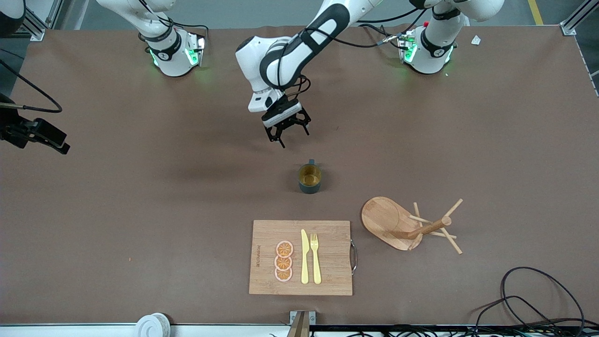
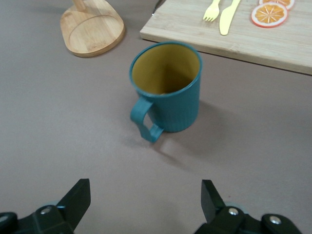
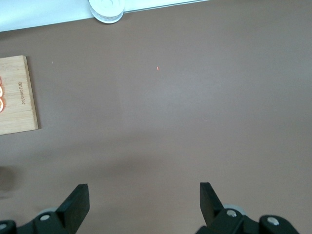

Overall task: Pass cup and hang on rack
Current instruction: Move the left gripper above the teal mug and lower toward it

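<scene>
Cutting board [image 1: 327, 276] nearest | cup [image 1: 310, 179] upright, handle toward bases | both hands open

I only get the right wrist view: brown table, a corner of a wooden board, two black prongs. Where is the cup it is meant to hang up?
Observer: The cup stands upright on the table, farther from the front camera than the cutting board.
Operator: Is anything holding it?
Observer: No. The left gripper hovers open over the table near the cup's handle. The right gripper, also open, waits over the table toward the right arm's end.
Operator: And the rack?
Observer: The rack sits beside the cutting board, toward the left arm's end, with no cup on it.
</scene>
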`<action>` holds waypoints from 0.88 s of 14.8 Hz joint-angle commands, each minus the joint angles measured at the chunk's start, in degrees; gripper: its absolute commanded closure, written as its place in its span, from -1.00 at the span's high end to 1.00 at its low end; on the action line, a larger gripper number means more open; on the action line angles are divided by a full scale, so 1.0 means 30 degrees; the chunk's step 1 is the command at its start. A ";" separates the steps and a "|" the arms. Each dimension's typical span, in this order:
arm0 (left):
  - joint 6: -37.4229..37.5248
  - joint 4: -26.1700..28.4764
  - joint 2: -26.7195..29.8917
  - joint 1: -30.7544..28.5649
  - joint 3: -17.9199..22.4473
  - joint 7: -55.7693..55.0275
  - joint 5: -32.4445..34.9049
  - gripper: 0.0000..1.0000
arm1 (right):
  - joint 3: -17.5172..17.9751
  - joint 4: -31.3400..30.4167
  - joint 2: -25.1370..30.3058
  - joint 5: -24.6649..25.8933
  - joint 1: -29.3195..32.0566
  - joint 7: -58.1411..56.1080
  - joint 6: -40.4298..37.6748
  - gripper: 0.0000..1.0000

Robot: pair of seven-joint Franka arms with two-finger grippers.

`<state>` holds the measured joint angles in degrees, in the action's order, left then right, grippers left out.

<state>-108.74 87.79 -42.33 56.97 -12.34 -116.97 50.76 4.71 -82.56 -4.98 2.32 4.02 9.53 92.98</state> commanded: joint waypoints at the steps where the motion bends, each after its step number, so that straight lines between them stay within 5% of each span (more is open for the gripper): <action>1: -0.0576 0.2457 0.0516 0.0288 0.0071 -0.3857 0.2958 1.00 | 0.0101 -0.0020 0.0107 -0.0069 0.0213 -0.0071 0.0121 1.00; 4: -0.1631 0.4863 0.0633 0.0259 -0.0135 -0.7349 0.6859 1.00 | 0.0071 -0.0166 0.0137 -0.0333 0.0213 0.0163 -0.0114 1.00; 13: -0.3507 0.6039 0.0692 -0.1584 -0.0018 -0.7681 1.1262 1.00 | 0.0071 -0.0313 0.0020 -0.0480 0.0213 -0.0100 -0.0436 1.00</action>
<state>-117.46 103.72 -42.19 53.86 -12.49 -139.62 82.33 4.39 -83.13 -5.15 1.76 4.06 9.58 91.72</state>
